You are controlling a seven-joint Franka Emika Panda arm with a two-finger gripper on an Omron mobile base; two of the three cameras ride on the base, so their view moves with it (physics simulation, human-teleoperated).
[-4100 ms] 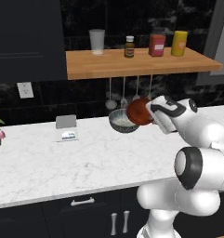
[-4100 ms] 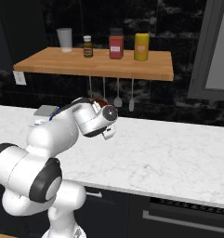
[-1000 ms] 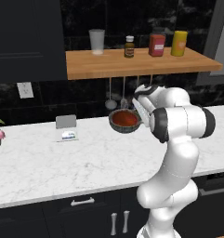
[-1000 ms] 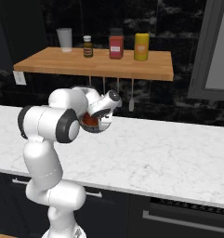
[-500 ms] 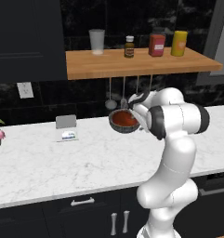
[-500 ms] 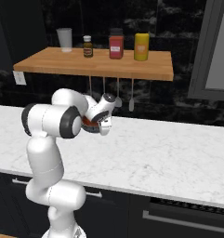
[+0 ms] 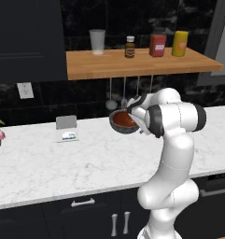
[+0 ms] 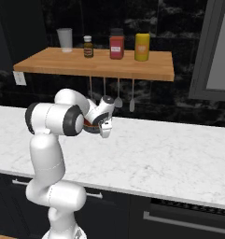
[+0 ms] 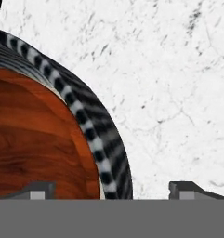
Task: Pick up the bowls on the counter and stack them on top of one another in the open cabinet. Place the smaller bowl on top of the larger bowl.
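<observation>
We found the pincer point(image 9: 112, 189) low over the tabletop point(image 9: 178, 69), its two dark tips standing well apart at the bottom of the hand view, so we took it for released. One tip sat over the rust-red inside of the smaller bowl point(image 9: 34, 139), the other over bare marble at the lower right of the frame. Between them ran the larger bowl's point(image 9: 90, 125) dark rim. Whether the tips touched that rim we could not tell.

In the left base view the pincer point(image 7: 132, 112) hung at the middle of the frame, just right of the nested pair: the smaller bowl point(image 7: 125, 120) lay inside the larger bowl point(image 7: 117, 126), and both rested on the tabletop point(image 7: 62, 158) near the black wall. In the right base view the pincer point(image 8: 103, 125) pointed down, with the bowls mostly hidden behind the arm.

The relation that mattered, as we judged it, was the rim's line against the tips: it passed between them, one tip inside the bowls, one outside. A closing pinch there would likely catch the wall of the stack. The open cabinet point(image 7: 142, 65) lay above the bowls in the upper half of the frame, so the coming lift would need to go upward.
</observation>
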